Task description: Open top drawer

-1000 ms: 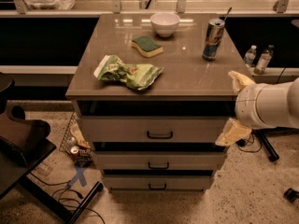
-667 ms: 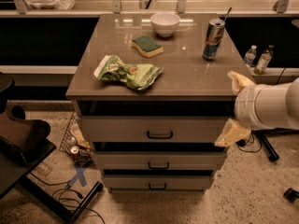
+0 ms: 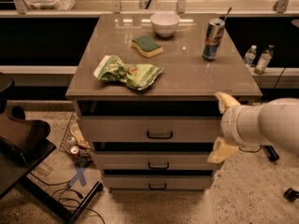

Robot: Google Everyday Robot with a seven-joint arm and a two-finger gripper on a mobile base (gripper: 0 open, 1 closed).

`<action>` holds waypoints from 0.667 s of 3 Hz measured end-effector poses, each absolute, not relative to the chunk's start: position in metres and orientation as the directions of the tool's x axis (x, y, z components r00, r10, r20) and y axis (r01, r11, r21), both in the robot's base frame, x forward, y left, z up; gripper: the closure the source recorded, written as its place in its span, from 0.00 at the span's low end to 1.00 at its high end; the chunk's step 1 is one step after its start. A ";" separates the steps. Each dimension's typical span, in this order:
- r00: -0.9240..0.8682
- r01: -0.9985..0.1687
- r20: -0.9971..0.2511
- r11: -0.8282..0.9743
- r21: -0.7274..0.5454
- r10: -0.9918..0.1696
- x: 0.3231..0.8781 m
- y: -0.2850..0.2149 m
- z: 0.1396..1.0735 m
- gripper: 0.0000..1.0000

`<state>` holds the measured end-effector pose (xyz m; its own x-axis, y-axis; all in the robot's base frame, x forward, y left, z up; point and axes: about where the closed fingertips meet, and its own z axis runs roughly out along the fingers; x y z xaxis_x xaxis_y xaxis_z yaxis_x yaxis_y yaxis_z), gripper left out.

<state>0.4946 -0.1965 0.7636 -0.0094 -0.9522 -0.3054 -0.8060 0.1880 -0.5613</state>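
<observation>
At the right end of the sideways-running top drawer (image 3: 121,129) hangs the gripper (image 3: 224,125), spread.

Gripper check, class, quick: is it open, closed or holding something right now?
Gripper: open, gripping nothing, by the right end of the top drawer, well off its handle.

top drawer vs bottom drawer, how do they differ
The top drawer has a taller front than the bottom drawer. The top drawer sits just under the tabletop; the bottom drawer is the lowest of the three. The hand, with its fingers spread open, hangs at the top drawer's right end, well above the bottom drawer. Both have light-grey fronts with small black bar handles at the centre.
</observation>
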 end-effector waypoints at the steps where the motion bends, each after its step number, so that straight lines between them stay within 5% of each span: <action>1: -0.004 -0.834 -0.265 0.149 -0.532 -0.964 0.496 -0.198 0.717 0.00; 2: -0.007 -0.841 -0.263 0.148 -0.520 -0.965 0.523 -0.194 0.682 0.00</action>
<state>0.5235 -0.1942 0.6820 -0.0070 -0.9647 -0.2631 -0.8411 0.1480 -0.5202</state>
